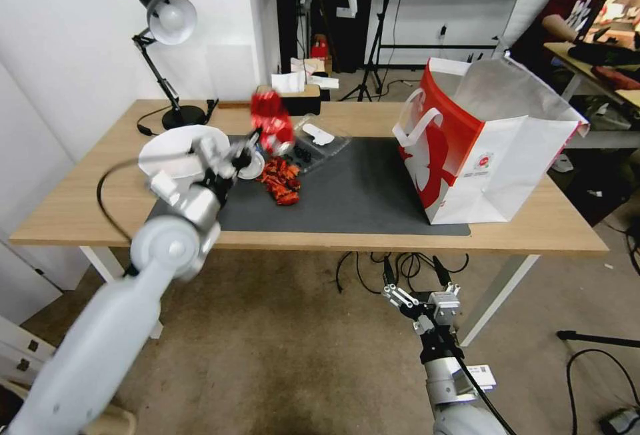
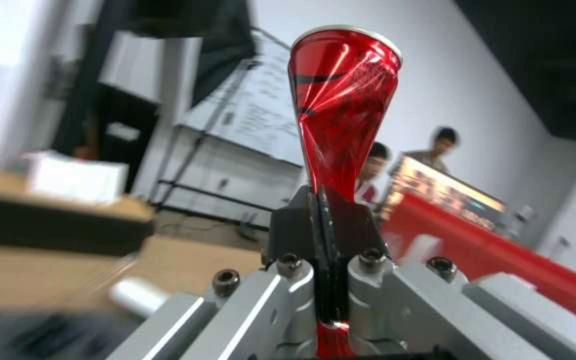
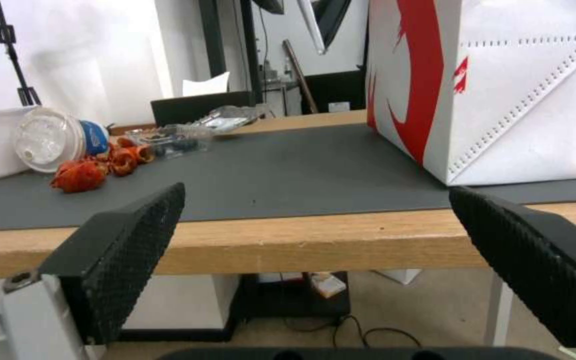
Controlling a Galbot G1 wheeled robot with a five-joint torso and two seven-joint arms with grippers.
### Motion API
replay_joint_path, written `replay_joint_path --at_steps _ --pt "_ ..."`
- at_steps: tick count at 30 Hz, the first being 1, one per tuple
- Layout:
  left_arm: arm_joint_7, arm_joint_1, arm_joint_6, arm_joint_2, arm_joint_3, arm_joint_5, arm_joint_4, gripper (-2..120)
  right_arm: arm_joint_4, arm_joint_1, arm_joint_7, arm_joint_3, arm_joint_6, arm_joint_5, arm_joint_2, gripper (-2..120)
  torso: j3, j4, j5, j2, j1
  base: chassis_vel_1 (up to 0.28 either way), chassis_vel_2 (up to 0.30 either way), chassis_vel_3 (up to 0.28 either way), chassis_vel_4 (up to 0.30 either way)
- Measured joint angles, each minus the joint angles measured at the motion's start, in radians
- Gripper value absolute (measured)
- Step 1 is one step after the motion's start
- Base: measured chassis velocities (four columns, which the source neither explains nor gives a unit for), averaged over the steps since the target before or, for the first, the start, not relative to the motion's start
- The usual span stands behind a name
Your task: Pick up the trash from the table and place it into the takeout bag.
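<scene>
- The crushed red can (image 2: 343, 105) is pinched at its flattened end by the left gripper (image 1: 248, 145), its long axis pointing away from the fingers, above the table's (image 1: 80, 208) left half.
- Crayfish shells (image 1: 280, 181) are left below, apparently untouched.
- The takeout bag (image 1: 487, 148) stands well to the right.
- The right gripper (image 1: 417, 288) is held spread below the table edge.

The crushed red can (image 2: 343, 107) is squashed thin at one end and is up in the air above the desk (image 1: 80, 215), pinched in the left hand (image 2: 321, 225). Red crayfish shells (image 1: 281, 181) lie on the grey mat (image 1: 353, 188) near its left end. A blue cup with a white lid (image 3: 58, 139) lies tipped over beside them. A clear tray (image 1: 319, 143) sits behind them. The big red and white takeout bag (image 1: 480, 148) stands open at the desk's right end.
</scene>
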Motion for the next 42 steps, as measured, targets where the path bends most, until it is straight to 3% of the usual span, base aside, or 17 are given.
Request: replay_joint_path --at_steps 2,4,5,7,10,16,17,21,29,31,39,42 --pt "0.000 -0.025 0.001 0.002 0.022 -0.001 0.005 0 0.000 0.000 0.000 0.000 0.000 0.000 0.000 100 0.000 0.0000 0.0000 0.000 0.000 0.000 0.000 0.000 0.000" --pt "0.001 -0.166 0.004 -0.003 0.147 -0.004 0.039 0 0.000 0.000 0.000 0.000 0.000 0.000 0.000 100 0.000 -0.0002 0.0000 0.000 0.000 0.000 0.000 0.000 0.000" --pt "0.001 -0.166 0.004 -0.003 0.147 -0.004 0.039 0 0.000 0.000 0.000 0.000 0.000 0.000 0.000 100 0.000 -0.0002 0.0000 0.000 0.000 0.000 0.000 0.000 0.000" --pt "0.002 -0.297 0.005 -0.026 0.258 -0.003 0.086 0 0.000 0.000 0.000 0.000 0.000 0.000 0.000 100 0.000 -0.0005 0.0003 0.000 0.000 0.000 0.000 0.000 0.000" --pt "0.006 -0.383 0.007 -0.052 0.329 0.001 0.126 0 0.000 0.000 0.000 0.000 0.000 0.000 0.000 100 0.000 -0.0005 0.0002 0.000 0.000 0.000 0.000 0.000 0.000" --pt "0.030 -0.613 0.010 -0.165 0.520 0.026 0.293 0 0.000 0.000 0.000 0.000 0.000 0.000 0.000 100 0.000 -0.0003 0.0006 0.000 0.000 0.000 0.000 0.000 0.000" --pt "0.030 -0.613 0.010 -0.165 0.520 0.026 0.293 0 0.000 0.000 0.000 0.000 0.000 0.000 0.000 100 0.000 -0.0003 0.0006 0.000 0.000 0.000 0.000 0.000 0.000" --pt "0.069 -0.761 0.010 -0.269 0.636 0.052 0.408 0 0.000 0.000 0.000 0.000 0.000 0.000 0.000 100 0.000 -0.0004 0.0005 0.000 0.000 0.000 0.000 0.000 0.000" --pt "0.112 -0.882 0.009 -0.403 0.725 0.068 0.522 0 0.000 0.000 0.000 0.000 0.000 0.000 0.000 100 0.000 -0.0003 0.0004 0.000 0.000 0.000 0.000 0.000 0.000" --pt "0.151 -0.915 0.009 -0.447 0.783 0.108 0.573 0 0.000 0.000 0.000 0.000 0.000 0.000 0.000 100 0.000 -0.0003 0.0002 0.000 0.000 0.000 0.000 0.000 0.000" --pt "0.168 -0.933 0.010 -0.472 0.835 0.138 0.596 0 0.000 0.000 0.000 0.000 0.000 0.000 0.000 100 0.000 -0.0002 0.0000 0.000 0.000 0.000 0.000 0.000 0.000" --pt "0.143 -0.940 0.037 -0.465 0.851 0.160 0.593 0 0.000 0.000 0.000 0.000 0.000 0.000 0.000 100 0.000 0.0000 0.0000 0.000 0.000 0.000 0.000 0.000 0.000"
